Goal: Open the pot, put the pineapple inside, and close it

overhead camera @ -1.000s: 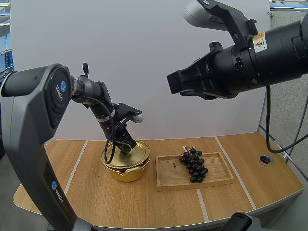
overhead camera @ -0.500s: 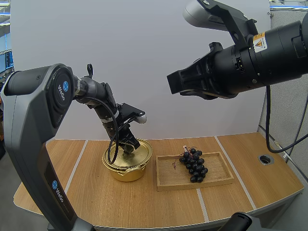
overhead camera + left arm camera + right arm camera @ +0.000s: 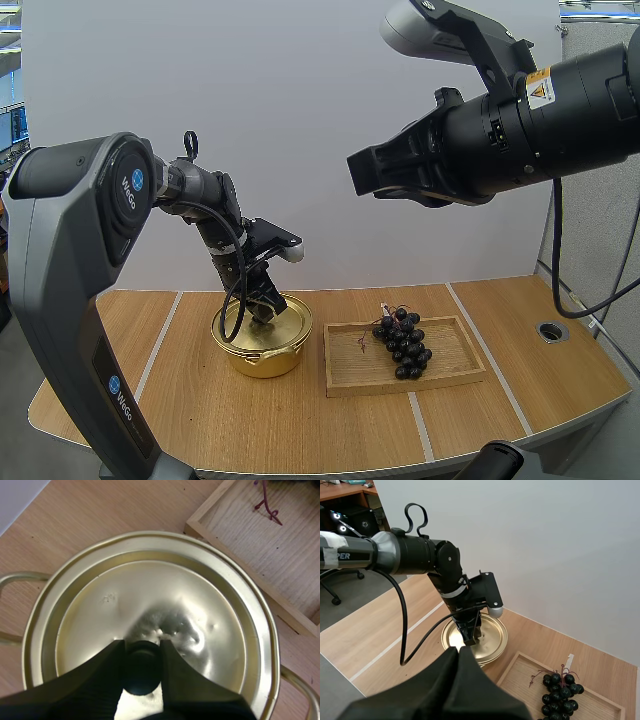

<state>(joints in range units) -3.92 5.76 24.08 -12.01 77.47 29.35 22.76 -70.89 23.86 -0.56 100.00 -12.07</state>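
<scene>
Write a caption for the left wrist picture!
Fingers of the left gripper pinch the knob on the gold lid, beside the wooden tray.

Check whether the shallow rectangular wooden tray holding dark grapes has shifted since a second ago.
No. The wooden tray stays put: its right edge sits just as far from the round hole in the tabletop.

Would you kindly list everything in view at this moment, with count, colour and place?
Table: one, light wood, under everything.
Pot: one, gold, on the table left of the tray.
Lid: one, gold, seated on the pot.
Knob: one, dark, at the lid's centre.
Tray: one, wooden, right of the pot.
Grapes: one bunch, dark, in the tray.
Left arm: one, grey and black, reaching down over the pot, jaws pinching the knob.
Right arm: one, black, raised high above the tray, jaws shut on nothing.
</scene>
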